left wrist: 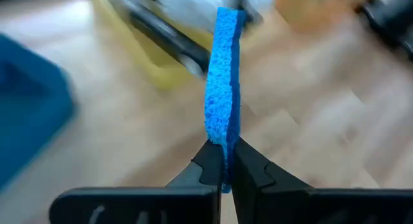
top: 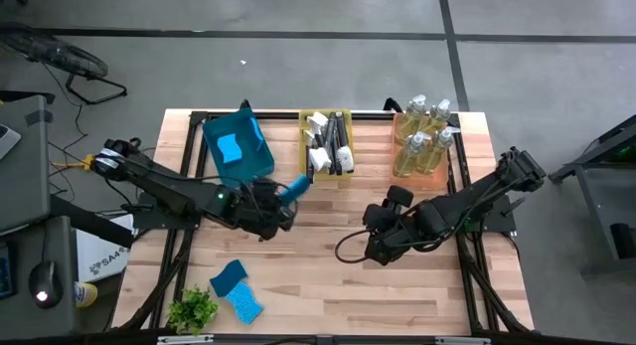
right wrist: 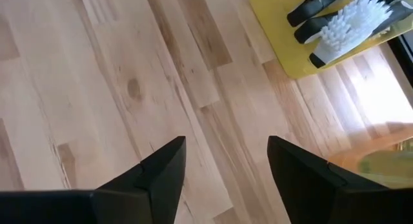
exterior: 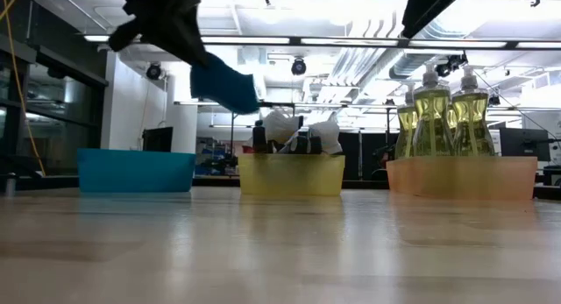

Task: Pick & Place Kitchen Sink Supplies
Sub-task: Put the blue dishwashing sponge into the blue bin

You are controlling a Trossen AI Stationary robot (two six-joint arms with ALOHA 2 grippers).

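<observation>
Left wrist view: left gripper (left wrist: 224,161) clamps blue sponge (left wrist: 222,88). Right wrist view only: right gripper (right wrist: 226,161) parted, empty.

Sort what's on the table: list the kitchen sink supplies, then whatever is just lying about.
Job:
held sponge
two sponges in blue bin
two loose sponges
dish brushes
soap bottles
blue bin, yellow bin, orange bin

Lying about:
plant

Five sponges (top: 229,278), four bottles (top: 421,136), perhaps three brushes (top: 328,144).
</observation>
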